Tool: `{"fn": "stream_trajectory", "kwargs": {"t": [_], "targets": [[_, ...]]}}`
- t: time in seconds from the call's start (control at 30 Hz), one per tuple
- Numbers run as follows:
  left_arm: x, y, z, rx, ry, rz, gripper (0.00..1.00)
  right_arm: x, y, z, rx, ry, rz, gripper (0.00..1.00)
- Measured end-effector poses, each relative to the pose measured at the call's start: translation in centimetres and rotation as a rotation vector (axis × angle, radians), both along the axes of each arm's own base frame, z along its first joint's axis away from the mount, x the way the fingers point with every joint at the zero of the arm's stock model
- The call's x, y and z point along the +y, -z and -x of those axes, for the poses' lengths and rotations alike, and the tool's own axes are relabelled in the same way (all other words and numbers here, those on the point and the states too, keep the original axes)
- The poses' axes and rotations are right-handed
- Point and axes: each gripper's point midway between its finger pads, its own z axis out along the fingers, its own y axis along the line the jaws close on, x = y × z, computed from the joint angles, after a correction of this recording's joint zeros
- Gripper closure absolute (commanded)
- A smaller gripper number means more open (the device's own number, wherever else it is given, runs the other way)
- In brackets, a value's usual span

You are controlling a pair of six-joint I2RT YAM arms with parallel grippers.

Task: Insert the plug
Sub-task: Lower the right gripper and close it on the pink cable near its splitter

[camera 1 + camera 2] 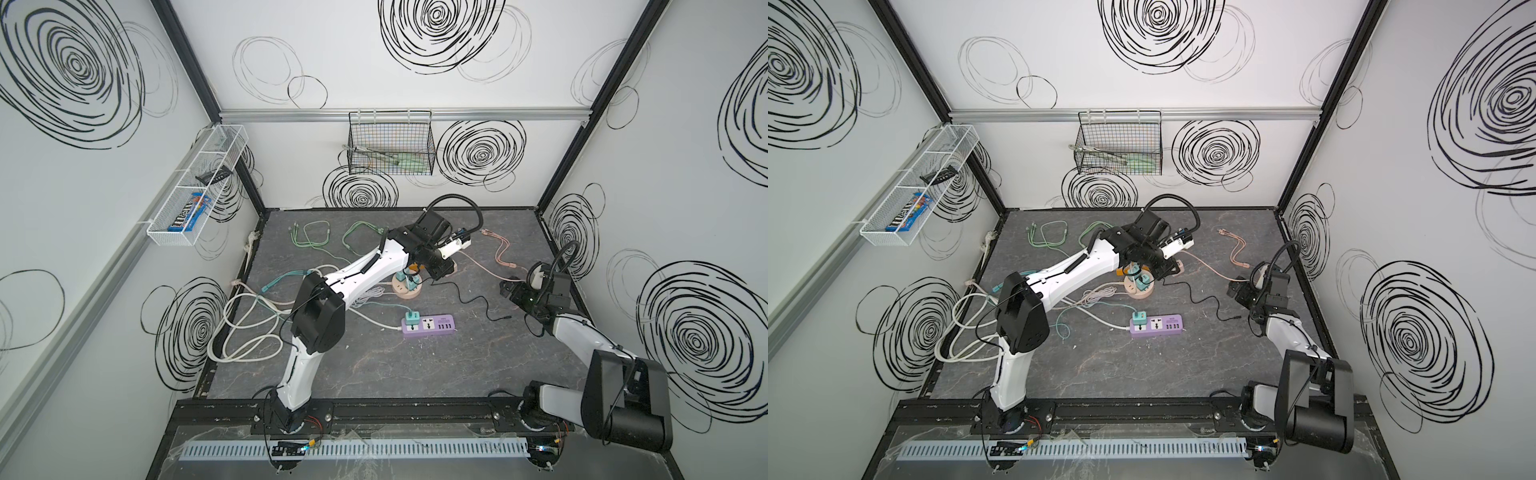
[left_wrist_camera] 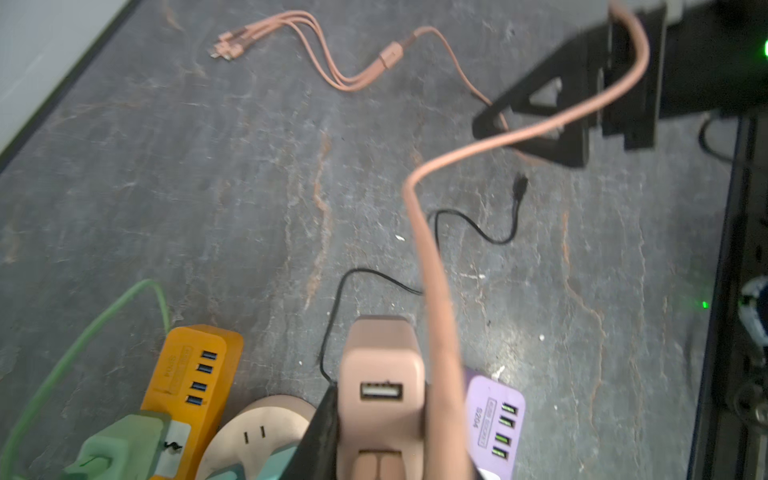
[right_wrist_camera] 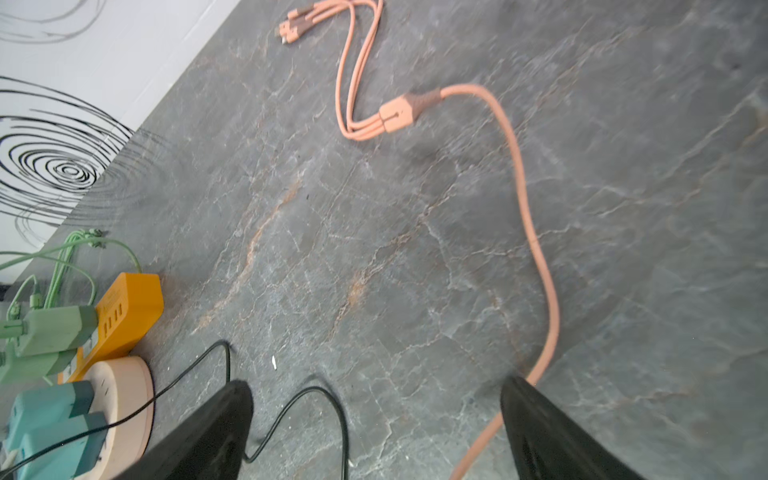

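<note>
The left gripper (image 1: pixel 440 269) was closed tight on the pink plug (image 2: pixel 380 386), a small block with one USB port on its face. It held this plug in the air just beside and above the round pink socket (image 1: pixel 409 293), I think because the pins had to go down into the free holes there. One black finger (image 2: pixel 320 436) pressed the side of the plug; the opposite finger was hidden behind the pink cable (image 2: pixel 432 291), which passed close to the plug and ran away across the table. A teal plug (image 1: pixel 411 282) stood in the round socket, so the free place looked narrow to me. The right gripper (image 3: pixel 374 436) was spread wide and held nothing; it hovered low at the right side, near the pink cable, perhaps to stay out of the way. Beside the round socket lay an orange strip (image 2: pixel 195 374), and nearer the front a purple strip (image 1: pixel 428 326). The table (image 1: pixel 415 374) was dark grey stone with pale veins, and many loose cables lay on it. White walls with black spirals closed the room, and a wire basket (image 1: pixel 390 143) hung on the back wall.
</note>
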Motion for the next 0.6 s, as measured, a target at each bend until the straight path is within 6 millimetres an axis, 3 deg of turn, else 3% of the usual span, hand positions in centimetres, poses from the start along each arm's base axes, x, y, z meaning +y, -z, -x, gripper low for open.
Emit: {"fn": "stream_trajectory", "kwargs": {"t": [0.27, 0.37, 0.43, 0.6], "targets": [[3.6, -3.9, -8.7, -0.006, -0.334, 0.162, 1.0, 4.2, -0.3, -0.4, 0.001, -0.208, 0.055, 0.03], [3.6, -4.1, -10.3, -0.009, -0.385, 0.183, 1.0, 5.6, -1.4, -0.4, -0.042, -0.268, 0.062, 0.03], [3.4, -3.2, -10.2, 0.011, -0.398, 0.172, 1.0, 5.7, -3.6, -0.6, -0.12, -0.276, 0.076, 0.03], [3.0, 0.2, -8.9, 0.078, -0.393, 0.12, 1.0, 4.2, -11.9, -0.7, -0.422, -0.173, 0.132, 0.03]]}}
